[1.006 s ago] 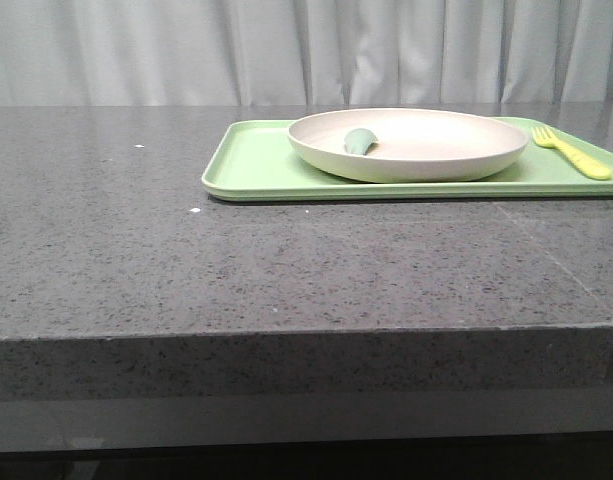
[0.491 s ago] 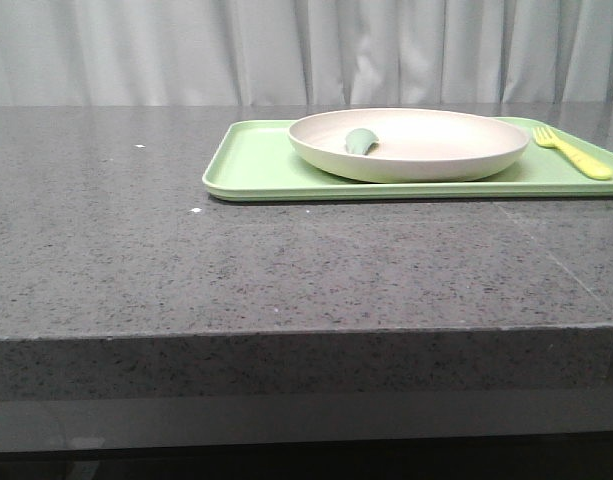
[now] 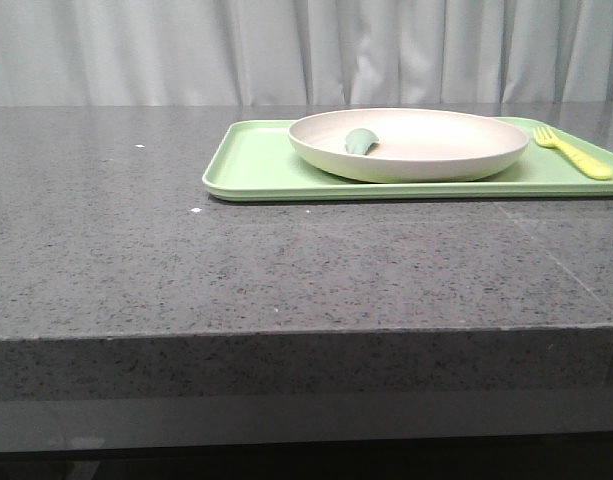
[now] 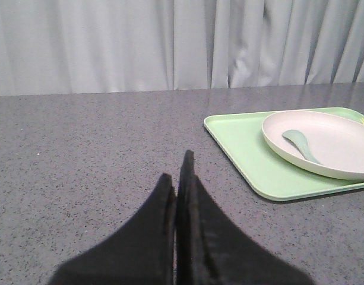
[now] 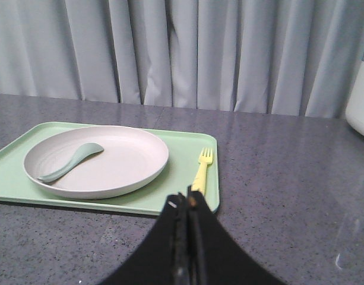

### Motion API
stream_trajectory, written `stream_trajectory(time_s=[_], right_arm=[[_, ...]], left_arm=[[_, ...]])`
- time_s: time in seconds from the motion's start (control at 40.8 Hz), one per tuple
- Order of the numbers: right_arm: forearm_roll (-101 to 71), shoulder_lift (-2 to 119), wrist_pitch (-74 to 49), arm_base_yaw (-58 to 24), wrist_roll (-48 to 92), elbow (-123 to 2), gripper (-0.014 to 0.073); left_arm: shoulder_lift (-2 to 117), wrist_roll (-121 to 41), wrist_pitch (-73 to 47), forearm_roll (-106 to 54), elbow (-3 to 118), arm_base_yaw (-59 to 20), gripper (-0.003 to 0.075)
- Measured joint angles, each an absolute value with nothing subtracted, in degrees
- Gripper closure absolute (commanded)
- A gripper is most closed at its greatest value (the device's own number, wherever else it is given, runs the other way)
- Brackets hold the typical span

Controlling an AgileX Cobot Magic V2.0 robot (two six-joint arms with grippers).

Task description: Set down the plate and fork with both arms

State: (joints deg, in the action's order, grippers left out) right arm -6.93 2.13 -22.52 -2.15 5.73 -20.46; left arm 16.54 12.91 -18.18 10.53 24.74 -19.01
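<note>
The off-white plate point(image 3: 411, 145) sits on the light green tray point(image 3: 256, 165) at the table's back right, with a dull green spoon-like utensil point(image 3: 361, 141) lying in it. The pale yellow fork point(image 3: 576, 153) lies on the tray right of the plate. The plate point(image 4: 324, 142) shows in the left wrist view, and the plate point(image 5: 110, 160) and fork point(image 5: 201, 169) in the right wrist view. My left gripper point(image 4: 177, 169) is shut and empty over bare table, left of the tray. My right gripper point(image 5: 183, 200) is shut and empty, held up well short of the tray and fork, pointing toward them. Neither gripper shows in the front view.
The grey stone table point(image 3: 186, 260) has a front edge point(image 3: 286, 335) near the camera. Grey curtains hang behind. A white object point(image 5: 361, 98) stands at the far edge of the right wrist view.
</note>
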Motion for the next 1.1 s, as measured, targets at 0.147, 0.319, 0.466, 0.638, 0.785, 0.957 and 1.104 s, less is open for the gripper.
stream_trajectory(time_s=[0.147,0.319,0.466,0.638,0.785,0.957,1.104], right_arm=[[-6.9,2.1,-22.5,-2.1,5.7,-20.5,0.0662],[-6.9,2.1,-22.5,-2.1,5.7,-20.5,0.0662],[-6.9,2.1,-22.5,-2.1,5.7,-20.5,0.0662],[-6.9,2.1,-22.5,-2.1,5.7,-20.5,0.0662],[-6.9,2.1,-22.5,-2.1,5.7,-20.5,0.0662],[-6.9,2.1,-22.5,-2.1,5.7,-20.5,0.0662],[-6.9,2.1,-22.5,-2.1,5.7,-20.5,0.0662]], left_arm=[[16.5,11.0,-18.2,9.6,24.7,-19.0,0.0739],[16.5,1.5,-18.2,4.3,24.6,-19.0,0.0739],[14.6,0.0,-18.2,3.3,22.0,-17.8,0.0739],[8.6,0.0,-18.2,1.8,15.1,-11.5,0.0739],[2.3,0.0,-18.2,0.8,8.8,-5.6,0.0739],[-0.4,0.0,-17.5,0.0,2.7,-2.3,0.0739],[-0.4,0.0,-14.2,0.0,-0.3,-2.0,0.0739]])
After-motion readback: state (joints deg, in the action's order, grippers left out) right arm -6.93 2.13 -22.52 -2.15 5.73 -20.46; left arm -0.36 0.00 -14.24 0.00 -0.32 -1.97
